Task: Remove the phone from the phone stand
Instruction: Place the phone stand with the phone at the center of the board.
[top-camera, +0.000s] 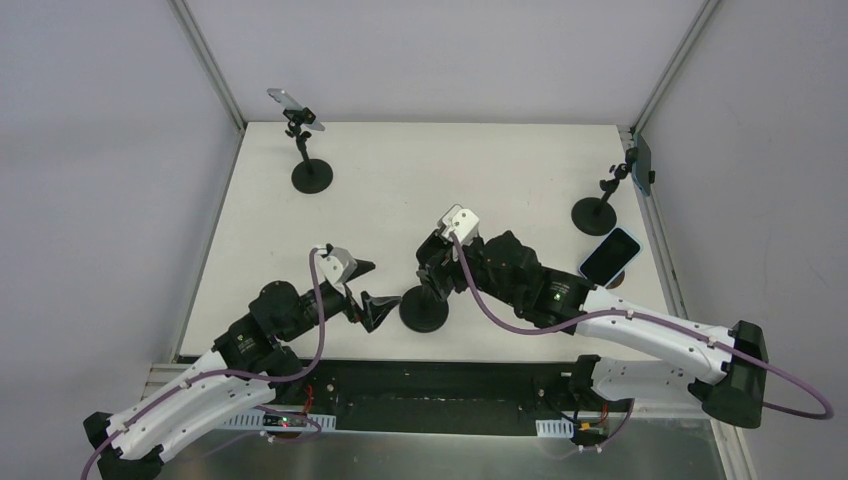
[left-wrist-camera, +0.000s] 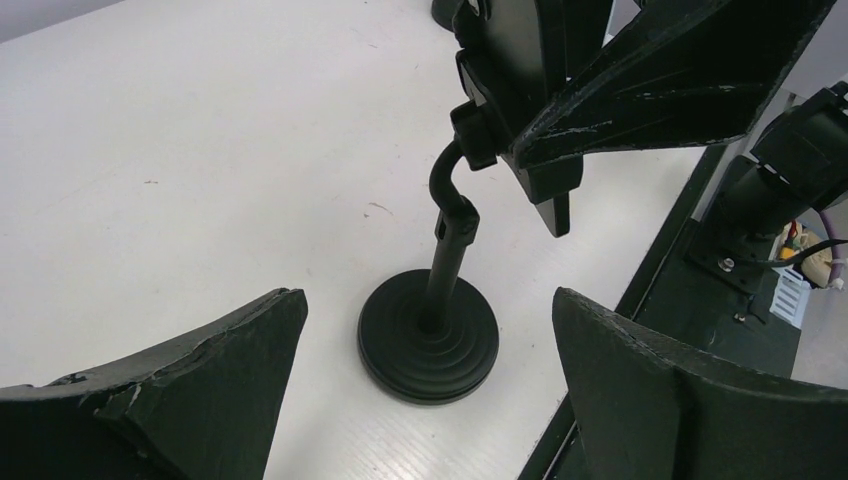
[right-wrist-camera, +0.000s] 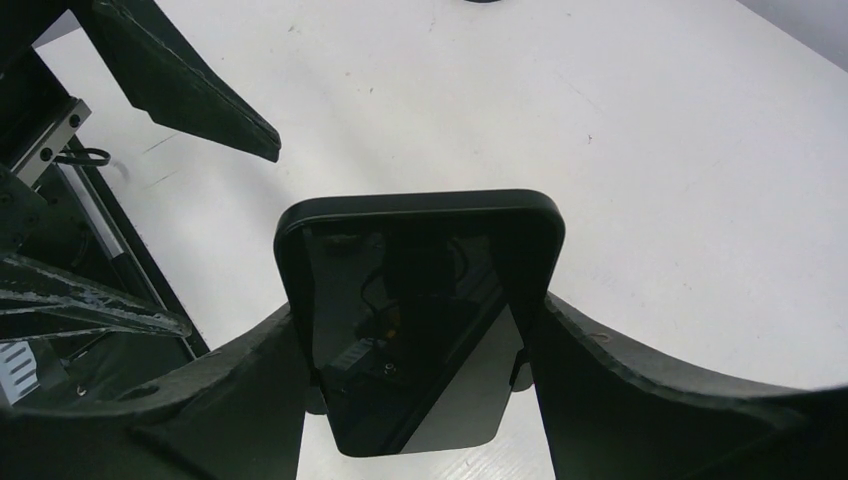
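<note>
Far-left stand: a black phone stand on a round base (top-camera: 311, 177) stands near the far left corner of the white table (top-camera: 500, 170). A silver-edged phone (top-camera: 296, 109) is clamped on top of it, tilted.

Left gripper: the black two-finger left gripper (top-camera: 368, 290) sits just left of the near stand's base. Its fingers (left-wrist-camera: 200, 400) are spread wide and hold nothing. In the left wrist view the base lies between them, untouched.

Near stand: a black near phone stand with a stepped round base (left-wrist-camera: 428, 338) stands close to the front edge of the table, about midway across. A thin bent stem rises from the base to a clamp head, which sits among the right arm's fingers.

Task phone: the dark glossy phone with rounded corners (right-wrist-camera: 420, 300) is up at the head of the near stand. It is upright and its screen faces the right wrist camera. I cannot tell whether the clamp grips it.

Right gripper: the black right gripper (top-camera: 437, 268) is clenched on the dark glossy phone. One finger (right-wrist-camera: 650, 400) presses against each long edge.

Right stand: another black round-based stand (top-camera: 597, 215) stands by the right edge of the table. It carries a dark upright phone (top-camera: 641, 165) that reaches past that edge.

Loose phone: a blue-rimmed phone with a black screen (top-camera: 609, 256) lies flat on the table near the right stand's base, just beyond the right arm.
</note>
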